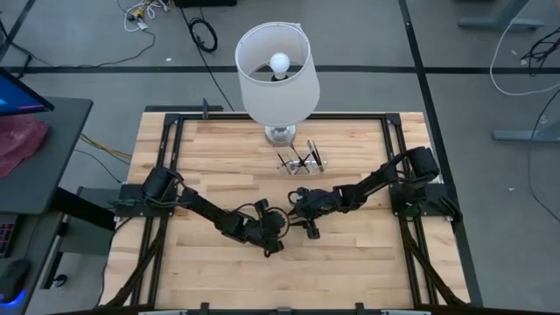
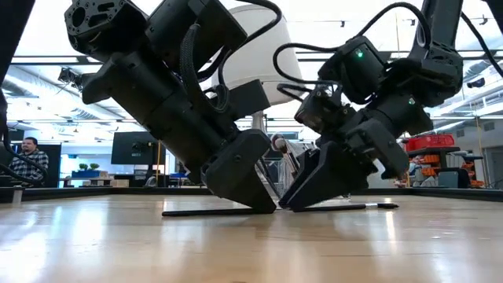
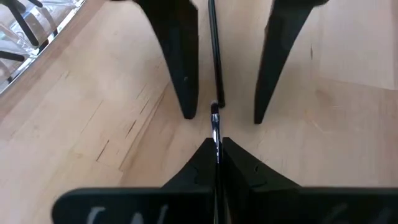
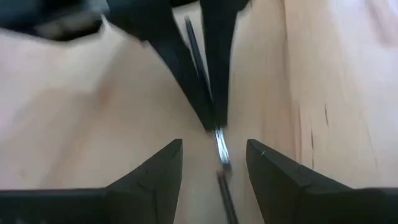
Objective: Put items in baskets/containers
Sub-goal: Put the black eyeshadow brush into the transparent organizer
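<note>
A thin dark makeup brush (image 2: 196, 211) with a silver ferrule (image 4: 221, 146) lies flat along the table between my two grippers. My left gripper (image 3: 216, 155) is shut on it near mid-table (image 1: 278, 227). My right gripper (image 4: 214, 163) faces it almost tip to tip, open, with one finger on each side of the brush, touching nothing. The small clear box (image 1: 302, 160) stands beyond them at the lamp's foot, with several brushes inside. It also shows in the left wrist view (image 3: 28, 31). My left gripper pinches the brush between its two fingertips (image 3: 198, 163) right at the silver ferrule (image 3: 215, 127). The fingers slant down from the table's left side and point along the brush, not across it. The brush stays level on the wood (image 2: 369, 207).
A white-shaded lamp (image 1: 278, 74) stands at the table's far middle, just behind the box. A black frame (image 1: 175, 122) borders the wooden top. Bare wood stretches toward the near edge (image 1: 289, 280). A person (image 2: 27, 161) sits far off in the room.
</note>
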Controlling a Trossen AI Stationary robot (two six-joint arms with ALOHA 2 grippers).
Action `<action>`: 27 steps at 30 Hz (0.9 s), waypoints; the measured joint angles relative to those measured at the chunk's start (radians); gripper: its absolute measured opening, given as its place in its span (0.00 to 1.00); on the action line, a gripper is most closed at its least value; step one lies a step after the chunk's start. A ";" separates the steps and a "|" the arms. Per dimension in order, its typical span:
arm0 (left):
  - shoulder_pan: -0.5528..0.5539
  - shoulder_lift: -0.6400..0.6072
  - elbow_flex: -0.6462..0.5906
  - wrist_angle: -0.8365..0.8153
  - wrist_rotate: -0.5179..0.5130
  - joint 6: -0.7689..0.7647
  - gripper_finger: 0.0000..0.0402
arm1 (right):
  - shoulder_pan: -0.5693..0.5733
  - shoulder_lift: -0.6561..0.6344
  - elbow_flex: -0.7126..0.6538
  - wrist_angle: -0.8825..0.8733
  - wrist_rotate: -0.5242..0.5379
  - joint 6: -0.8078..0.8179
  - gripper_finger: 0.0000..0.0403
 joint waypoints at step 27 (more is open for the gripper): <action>-0.003 -0.065 0.000 -0.006 0.003 0.041 0.01 | -0.026 0.105 0.002 0.092 -0.036 0.000 0.01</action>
